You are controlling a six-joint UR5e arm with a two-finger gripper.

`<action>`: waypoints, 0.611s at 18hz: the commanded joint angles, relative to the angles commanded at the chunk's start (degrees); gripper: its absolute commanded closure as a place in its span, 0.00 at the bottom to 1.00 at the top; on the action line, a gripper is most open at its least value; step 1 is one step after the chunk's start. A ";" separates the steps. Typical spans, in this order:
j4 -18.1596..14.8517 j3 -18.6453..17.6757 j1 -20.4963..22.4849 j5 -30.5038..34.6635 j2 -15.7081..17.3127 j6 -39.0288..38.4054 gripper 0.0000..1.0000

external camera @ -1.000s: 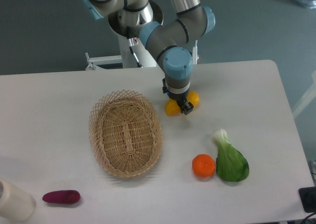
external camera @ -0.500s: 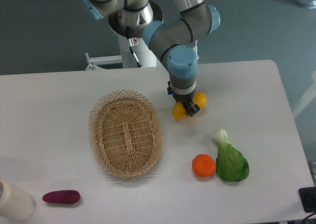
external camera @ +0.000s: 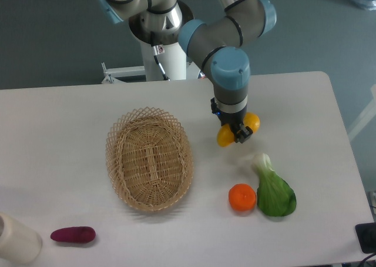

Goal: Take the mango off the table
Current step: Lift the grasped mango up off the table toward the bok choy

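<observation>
Your gripper (external camera: 238, 132) points straight down with its fingers pinched across the middle of the mango (external camera: 225, 137), whose yellow ends stick out on either side of the jaws; a faint shadow on the table (external camera: 70, 114) just below suggests the fruit hangs clear of the surface. From the mango, the wicker basket (external camera: 150, 159) lies at about 8 o'clock, near but apart, and nothing shows inside it. At 5 o'clock a green leafy vegetable (external camera: 273, 190) lies with its pale stem toward the gripper, and a ridged orange fruit (external camera: 242, 197) sits just beside it. Bare tabletop stretches from the mango toward 3 o'clock up to the right edge. A purple vegetable (external camera: 73, 235) and a pale cylinder (external camera: 16, 239) sit close together at the near left corner.
</observation>
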 joint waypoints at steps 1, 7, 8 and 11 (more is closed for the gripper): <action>0.00 0.44 0.00 -0.18 -0.17 -0.35 0.41; 0.00 3.16 0.79 -4.92 -1.23 -3.43 0.40; 0.00 3.95 0.70 -4.75 -1.75 -3.43 0.40; 0.00 5.80 0.62 -4.48 -2.81 -3.43 0.40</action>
